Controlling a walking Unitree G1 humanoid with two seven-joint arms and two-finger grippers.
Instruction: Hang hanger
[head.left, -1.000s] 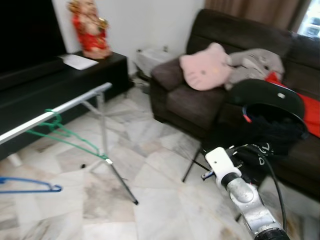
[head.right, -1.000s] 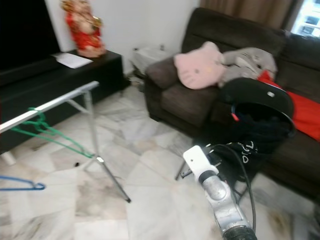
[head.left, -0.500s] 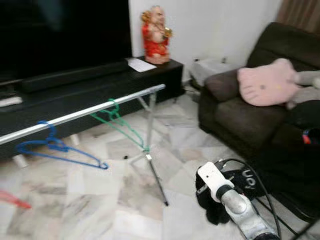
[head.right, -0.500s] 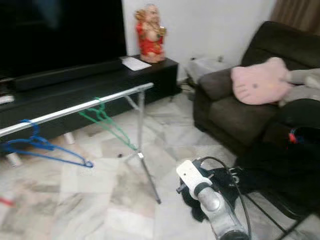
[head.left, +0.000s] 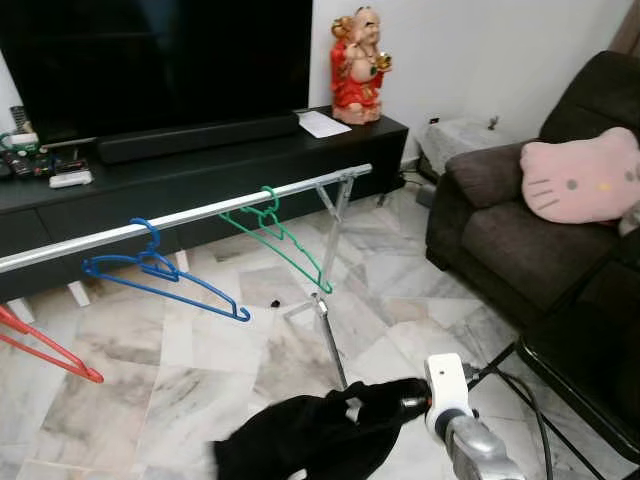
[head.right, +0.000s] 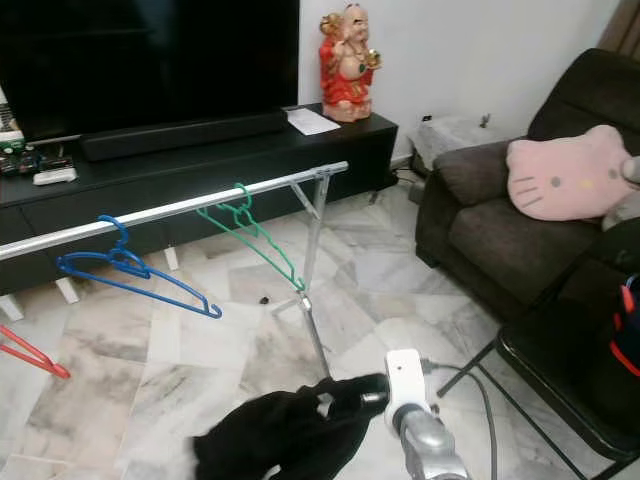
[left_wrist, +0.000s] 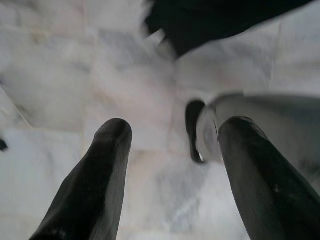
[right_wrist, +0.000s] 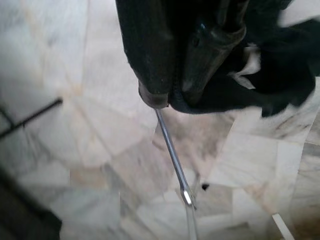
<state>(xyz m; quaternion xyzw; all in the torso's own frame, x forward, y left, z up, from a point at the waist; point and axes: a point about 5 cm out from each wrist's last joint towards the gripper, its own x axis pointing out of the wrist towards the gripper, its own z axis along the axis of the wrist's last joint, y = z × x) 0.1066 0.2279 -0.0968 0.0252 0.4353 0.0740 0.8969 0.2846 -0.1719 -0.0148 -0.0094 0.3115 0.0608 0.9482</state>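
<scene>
A pale marble floor (head.left: 150, 390) with grey veins takes the low half of the head views. At 10 o'clock a black glossy TV cabinet (head.left: 200, 170) stands by the wall; at 3 o'clock there is a dark brown fabric sofa (head.left: 520, 230) with a pink cat-face cushion (head.left: 580, 180). A long silver metal rail (head.left: 190, 215) on thin folding legs crosses from 9 o'clock toward the middle. On it hang plastic hangers: red hanger (head.left: 40, 345), blue hanger (head.left: 160, 280), green hanger (head.left: 280, 235). At 6 o'clock the right gripper (head.right: 345, 400) pinches a soft, crumpled black garment (head.left: 310, 440), low above the floor, well apart from the rail. The left gripper (left_wrist: 172, 150) hangs over the marble with its rounded black fingers (left_wrist: 100, 175) spread.
</scene>
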